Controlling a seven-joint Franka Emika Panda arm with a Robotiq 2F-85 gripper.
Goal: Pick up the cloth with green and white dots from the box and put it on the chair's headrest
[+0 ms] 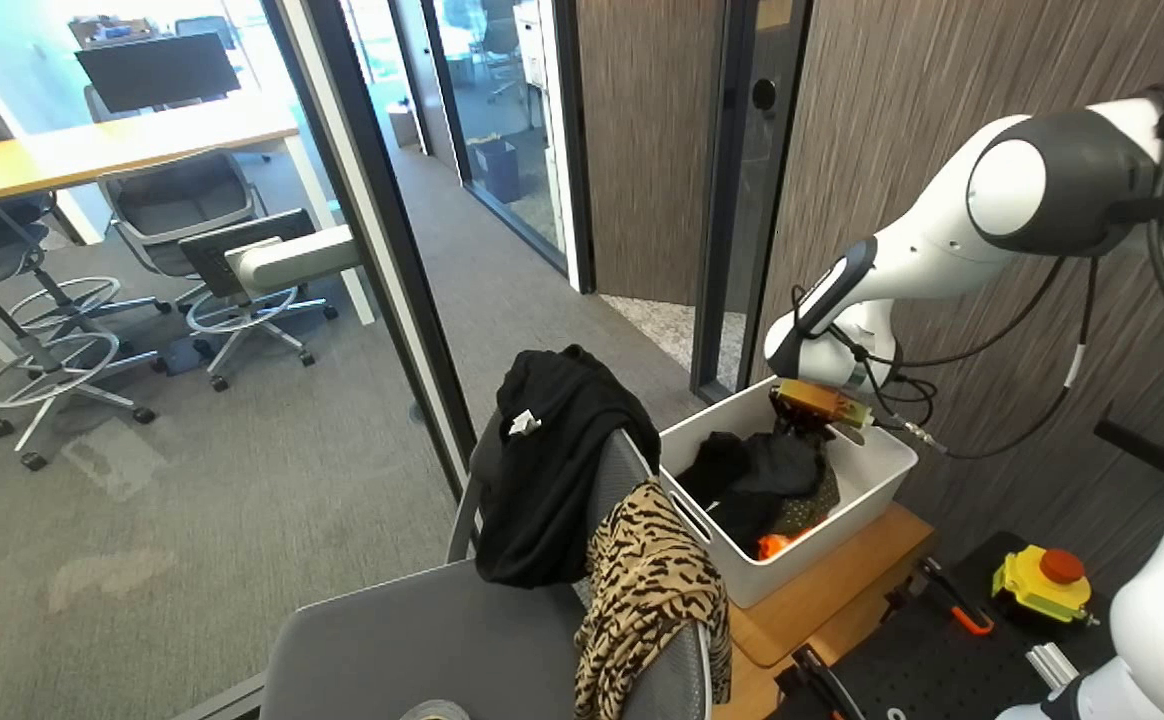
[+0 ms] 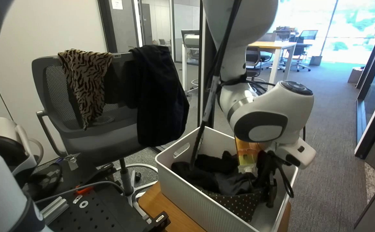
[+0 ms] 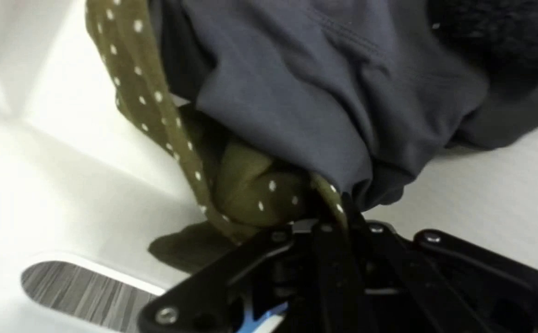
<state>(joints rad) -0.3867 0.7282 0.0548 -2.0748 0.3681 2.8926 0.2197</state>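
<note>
Inside the box [image 2: 187,197], the gripper [image 3: 345,222] pinches the dotted cloth [image 3: 146,95]; a sign [image 2: 117,4] is too small to read.

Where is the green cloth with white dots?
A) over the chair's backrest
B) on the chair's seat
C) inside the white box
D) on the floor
C: in an exterior view the dotted cloth is within the walls of the white box, partly under dark clothes.

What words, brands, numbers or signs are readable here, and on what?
No text can be read.
Paper sheet in the background: any print too small.
White patch on the black garment: too blurred.
Robot arm: any lettering too small.
Small patch atop the chair: unreadable.
</note>
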